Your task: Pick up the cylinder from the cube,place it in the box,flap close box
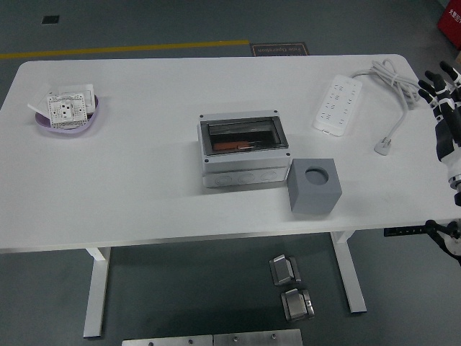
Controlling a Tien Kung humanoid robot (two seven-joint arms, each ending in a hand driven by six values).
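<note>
Grey floor lay under and around a white table (144, 194), with two small metal parts (290, 285) on the floor below its near edge and a yellow line (122, 49) on the floor past its far edge.

Nearest on the table, right of centre, stood a grey cube (314, 186) with a round hole in its top; the hole looked dark and held nothing that could be seen. Just left of the cube, touching or almost touching its corner, sat the box (245, 150), grey-white, with a dark see-through flap lying down over its top. Through the flap an orange-red rod showed inside, the cylinder (232, 145), lying on its side towards the near left of the window.

At the right edge of the view the right hand (445, 108) hung beyond the table's right end, black and white, fingers (434, 77) spread and pointing away, holding nothing. It was well apart from the cube and the box.

Further back on the right lay a white power strip (337, 104), its cable (395, 81) looped behind it and its plug (383, 146) resting nearer. At the far left sat a purple bowl (68, 120) holding white socket plates (66, 107).
</note>
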